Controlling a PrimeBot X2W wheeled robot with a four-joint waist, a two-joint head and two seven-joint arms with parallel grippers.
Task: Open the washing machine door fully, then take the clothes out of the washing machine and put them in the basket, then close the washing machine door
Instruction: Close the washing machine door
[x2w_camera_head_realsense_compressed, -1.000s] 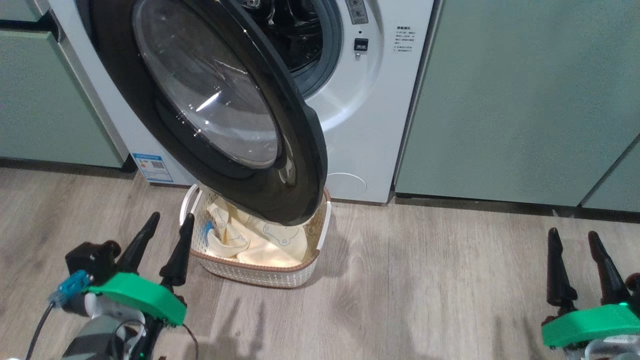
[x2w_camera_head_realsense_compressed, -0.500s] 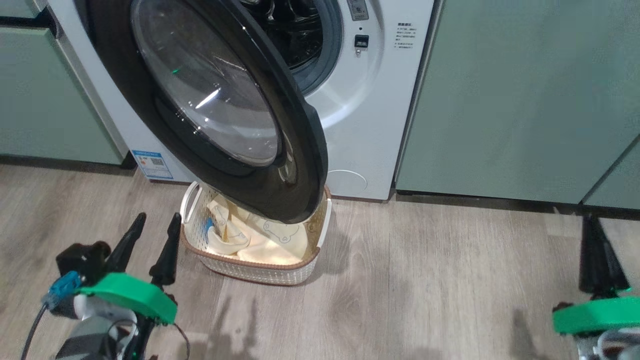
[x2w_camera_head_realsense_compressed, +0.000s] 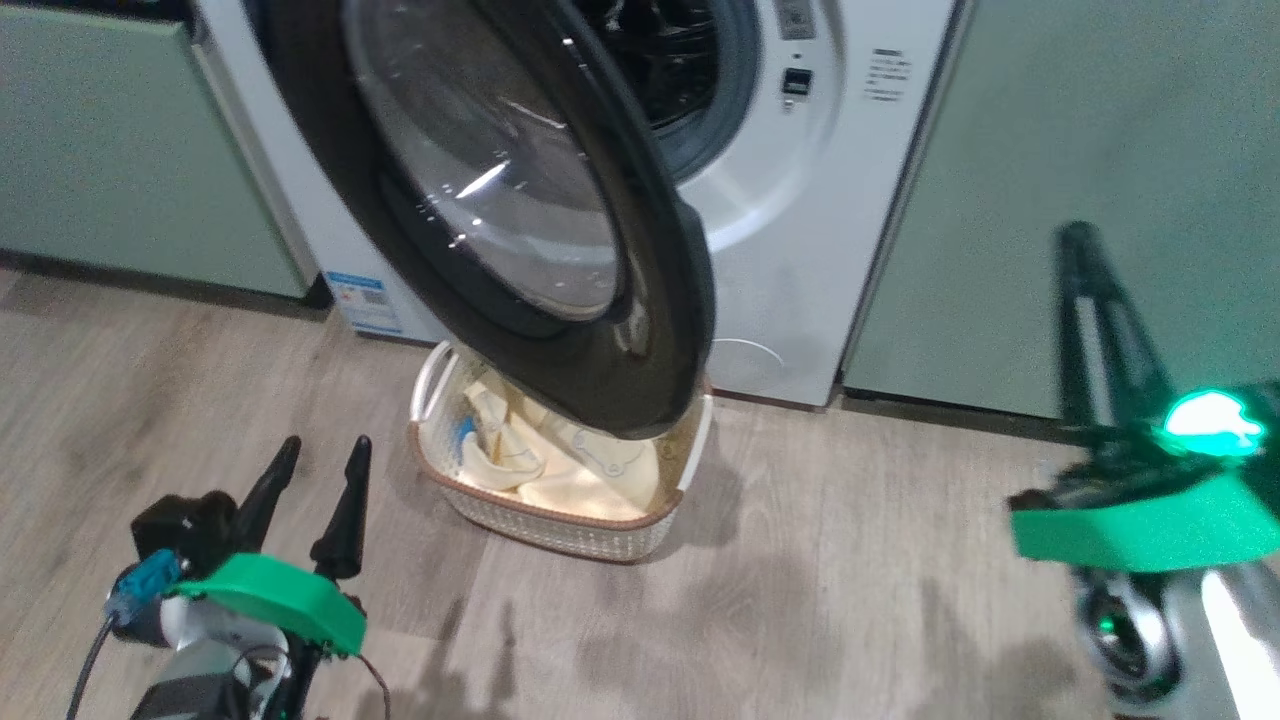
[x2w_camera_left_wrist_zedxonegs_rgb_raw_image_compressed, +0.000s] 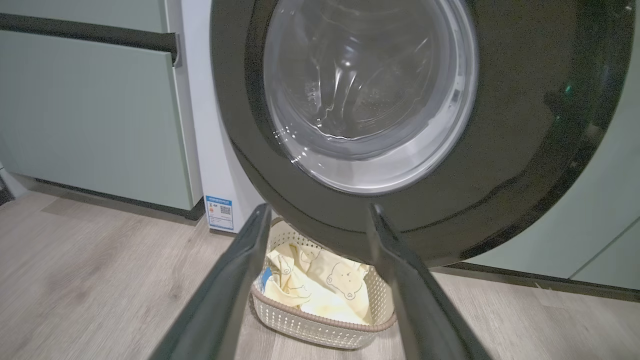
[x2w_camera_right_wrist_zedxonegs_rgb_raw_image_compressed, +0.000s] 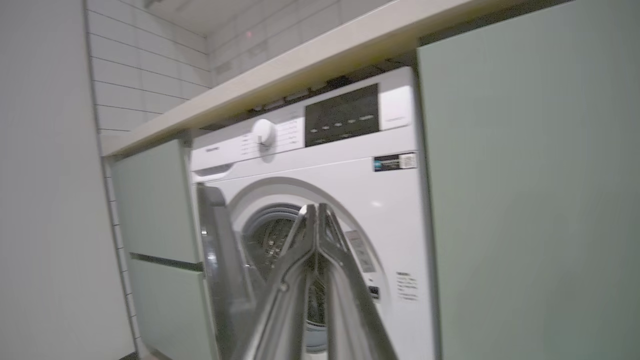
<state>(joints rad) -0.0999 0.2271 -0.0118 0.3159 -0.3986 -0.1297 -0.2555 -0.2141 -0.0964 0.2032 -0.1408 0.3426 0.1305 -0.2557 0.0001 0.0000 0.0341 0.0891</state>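
The washing machine door (x2w_camera_head_realsense_compressed: 520, 200) stands swung out from the white washing machine (x2w_camera_head_realsense_compressed: 800, 250), its black rim hanging over the basket (x2w_camera_head_realsense_compressed: 560, 527). Pale-yellow clothes (x2w_camera_head_realsense_compressed: 540, 470) with a bear drawing lie in the basket on the floor, partly hidden by the door. My left gripper (x2w_camera_head_realsense_compressed: 325, 447) is open and empty, held above the floor to the left of the basket; in the left wrist view the left gripper (x2w_camera_left_wrist_zedxonegs_rgb_raw_image_compressed: 318, 207) points at the door (x2w_camera_left_wrist_zedxonegs_rgb_raw_image_compressed: 500, 175), the basket (x2w_camera_left_wrist_zedxonegs_rgb_raw_image_compressed: 320, 331) and the clothes (x2w_camera_left_wrist_zedxonegs_rgb_raw_image_compressed: 320, 290). My right gripper (x2w_camera_head_realsense_compressed: 1078, 245) is raised at the right, blurred and shut on nothing; the right gripper (x2w_camera_right_wrist_zedxonegs_rgb_raw_image_compressed: 317, 207) points toward the washing machine (x2w_camera_right_wrist_zedxonegs_rgb_raw_image_compressed: 350, 170).
Sage-green cabinets flank the machine on the left (x2w_camera_head_realsense_compressed: 100, 150) and right (x2w_camera_head_realsense_compressed: 1100, 150). Wooden floor (x2w_camera_head_realsense_compressed: 850, 600) spreads between my grippers. A pale countertop (x2w_camera_right_wrist_zedxonegs_rgb_raw_image_compressed: 300, 65) runs above the machine, with a white tiled wall (x2w_camera_right_wrist_zedxonegs_rgb_raw_image_compressed: 140, 75) behind.
My right gripper has shut and risen to the height of the cabinet front. The head camera has turned, shifting the scene rightward. The left gripper has kept its place.
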